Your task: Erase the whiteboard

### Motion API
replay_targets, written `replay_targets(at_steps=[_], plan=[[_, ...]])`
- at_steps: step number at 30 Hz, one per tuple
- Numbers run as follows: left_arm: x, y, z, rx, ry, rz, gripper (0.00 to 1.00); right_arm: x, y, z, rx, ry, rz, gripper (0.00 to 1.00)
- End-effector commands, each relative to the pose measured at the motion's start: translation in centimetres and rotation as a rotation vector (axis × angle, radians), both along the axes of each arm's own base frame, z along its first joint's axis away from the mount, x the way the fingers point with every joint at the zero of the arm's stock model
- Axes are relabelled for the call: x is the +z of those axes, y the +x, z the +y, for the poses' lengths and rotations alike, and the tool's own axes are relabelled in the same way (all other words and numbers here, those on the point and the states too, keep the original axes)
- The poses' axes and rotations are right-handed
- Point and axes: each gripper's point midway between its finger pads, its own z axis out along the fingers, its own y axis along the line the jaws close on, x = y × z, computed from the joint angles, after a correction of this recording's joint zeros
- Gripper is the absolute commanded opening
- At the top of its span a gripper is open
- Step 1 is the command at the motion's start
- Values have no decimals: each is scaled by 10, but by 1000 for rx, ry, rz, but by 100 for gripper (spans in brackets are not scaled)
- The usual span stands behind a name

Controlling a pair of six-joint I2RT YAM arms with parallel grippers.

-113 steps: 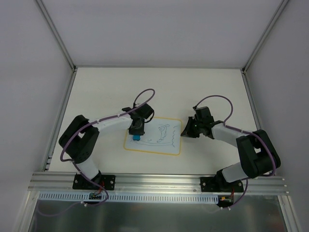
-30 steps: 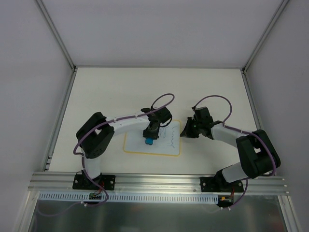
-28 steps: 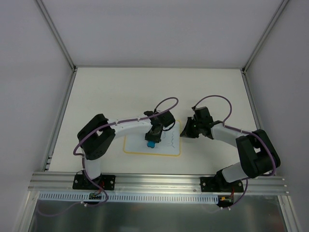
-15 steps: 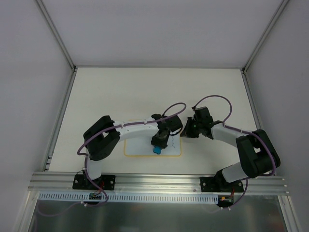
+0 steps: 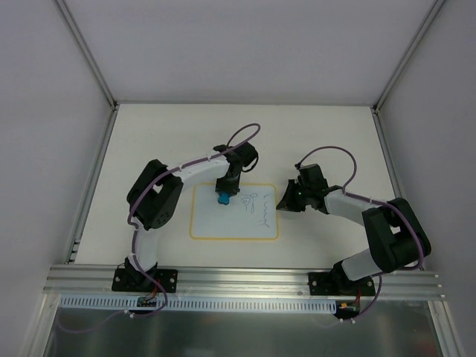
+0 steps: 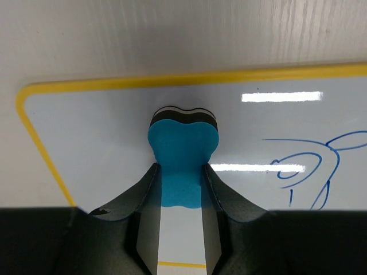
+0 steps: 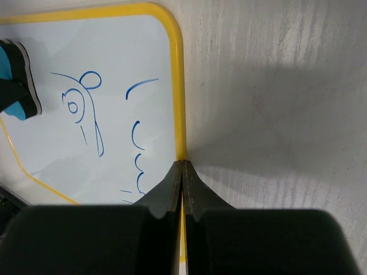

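Note:
The whiteboard (image 5: 223,219), white with a yellow border, lies flat on the table. Blue doodles (image 5: 256,204) remain on its right part; its left part is wiped. My left gripper (image 5: 223,195) is shut on the blue eraser (image 5: 222,198) and presses it on the board near the far edge. In the left wrist view the eraser (image 6: 182,152) sits between my fingers, with doodles (image 6: 309,172) to its right. My right gripper (image 5: 284,204) is shut, its tips resting on the board's right yellow edge (image 7: 179,103).
The pale table (image 5: 163,141) is fenced by an aluminium frame (image 5: 93,186) at the left and right sides. A metal rail (image 5: 245,279) runs along the near edge by the arm bases.
My left gripper swept the eraser rightward and toward the near edge across the board, then back up to the far edge. Doodles on the left part have gone. The right arm stayed still.

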Motion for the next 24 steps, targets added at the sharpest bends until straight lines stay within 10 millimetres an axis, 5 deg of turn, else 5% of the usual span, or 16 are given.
replay_targets(at_steps=[1,8,13,20,24], plan=[[0,24,0,-76,79,-44,0,-32,-24,-25,-19,-129,106,0],[-7,14,-58,-235,1,-4,0,-31,-24,-26,-21,-130,101,0],[-11,-34,-99,-282,-100,87,0,-31,-24,-26,-22,-131,100,0],[-17,-80,-72,-234,-63,146,0,-33,-23,-26,-22,-135,109,0],[-14,-70,-41,-192,-4,104,0,-34,-24,-26,-21,-134,111,0]])
